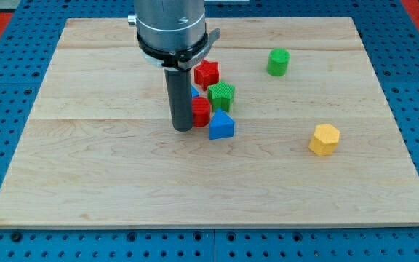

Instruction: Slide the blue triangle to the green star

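Note:
The blue triangle (221,126) lies near the board's middle, just below the green star (222,94) and touching or nearly touching it. My tip (182,128) is down on the board to the left of the blue triangle, with a red block (201,111) between them, right against the rod. A second blue block (195,93) peeks out behind the rod, mostly hidden. A red star (206,73) sits above the green star.
A green cylinder (278,62) stands at the upper right. A yellow hexagon block (324,139) lies at the right. The wooden board (86,182) rests on a blue pegboard table (6,65). The arm's grey body (172,25) hangs over the top middle.

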Controlling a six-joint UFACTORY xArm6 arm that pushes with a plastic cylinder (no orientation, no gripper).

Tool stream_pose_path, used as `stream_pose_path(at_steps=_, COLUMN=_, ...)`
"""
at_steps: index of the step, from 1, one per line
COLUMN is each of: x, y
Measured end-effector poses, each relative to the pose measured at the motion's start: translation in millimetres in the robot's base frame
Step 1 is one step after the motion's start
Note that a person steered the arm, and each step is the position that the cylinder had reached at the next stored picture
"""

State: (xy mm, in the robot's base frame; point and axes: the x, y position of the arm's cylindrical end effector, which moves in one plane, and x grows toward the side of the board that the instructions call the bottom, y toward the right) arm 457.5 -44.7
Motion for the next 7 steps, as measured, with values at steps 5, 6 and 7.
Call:
stream_pose_path(at_steps=5, x=56, y=31)
stream_pose_path(at_steps=6, x=49, y=33)
stream_pose_path(at_steps=7, x=43, y=37)
